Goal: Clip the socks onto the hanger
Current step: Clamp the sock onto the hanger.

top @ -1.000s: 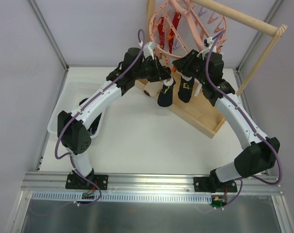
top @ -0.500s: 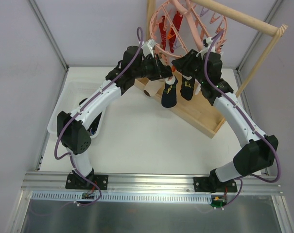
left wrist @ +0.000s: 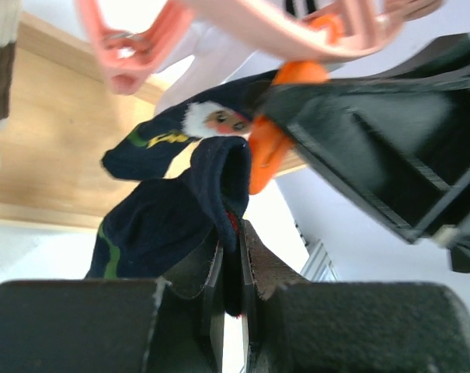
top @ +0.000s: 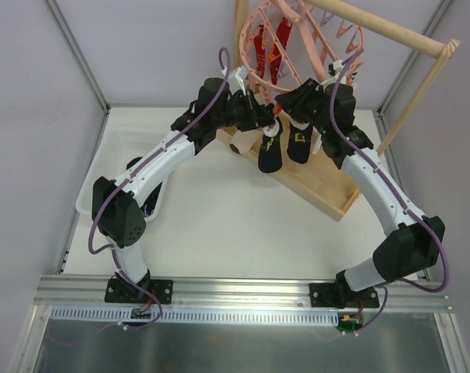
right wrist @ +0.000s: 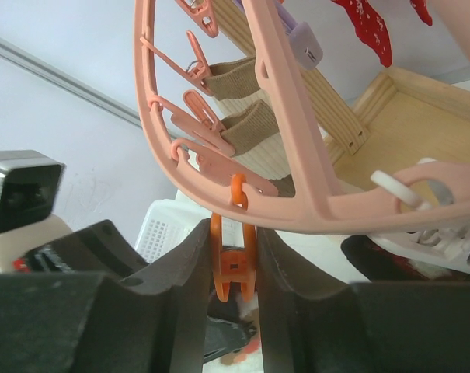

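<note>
Left tool is clamped tight on the cuff of a dark sock, holding it up right under the pink hanger. Right tool is squeezing an orange clip on the hanger's rim. The other sock dangles just beside, over the wooden tray.

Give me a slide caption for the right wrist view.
Right gripper closed on an orange clip hanging from the pink ring hanger, wooden tray behind.
</note>
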Robot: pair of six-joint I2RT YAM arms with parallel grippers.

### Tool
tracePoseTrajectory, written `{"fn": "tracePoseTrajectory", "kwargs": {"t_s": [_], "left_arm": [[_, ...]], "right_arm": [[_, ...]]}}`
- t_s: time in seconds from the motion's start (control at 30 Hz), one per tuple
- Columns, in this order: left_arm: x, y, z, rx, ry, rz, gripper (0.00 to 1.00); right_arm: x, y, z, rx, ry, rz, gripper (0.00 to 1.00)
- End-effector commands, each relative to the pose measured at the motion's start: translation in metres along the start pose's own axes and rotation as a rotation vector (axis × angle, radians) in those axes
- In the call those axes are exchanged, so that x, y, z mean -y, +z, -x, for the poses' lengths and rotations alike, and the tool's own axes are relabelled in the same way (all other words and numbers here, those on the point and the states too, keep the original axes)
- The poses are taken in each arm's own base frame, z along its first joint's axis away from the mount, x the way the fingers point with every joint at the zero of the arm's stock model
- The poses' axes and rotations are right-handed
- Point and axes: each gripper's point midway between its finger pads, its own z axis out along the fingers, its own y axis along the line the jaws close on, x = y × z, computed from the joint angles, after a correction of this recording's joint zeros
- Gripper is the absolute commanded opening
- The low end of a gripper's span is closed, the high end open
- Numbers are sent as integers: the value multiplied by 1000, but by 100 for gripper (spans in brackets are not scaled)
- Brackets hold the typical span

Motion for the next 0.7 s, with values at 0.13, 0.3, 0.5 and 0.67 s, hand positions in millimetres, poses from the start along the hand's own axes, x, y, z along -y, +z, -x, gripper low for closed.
{"fn": "tracePoseTrajectory", "kwargs": {"t_s": [0.13, 0.3, 0.5, 0.67], "left_arm": [[13, -14, 17, 80, 44, -24, 0], [19, -13, 20, 82, 50, -47, 0], [23, -10, 20, 71, 40, -66, 0], [21, -10, 21, 69, 22, -66, 0]], "right_arm": [[-10, -2, 29, 96, 61, 23, 1], [-11, -1, 28, 91, 60, 32, 1], [-8, 3, 20, 81, 20, 30, 1], [-5, 1, 23, 98, -21, 18, 1]]}}
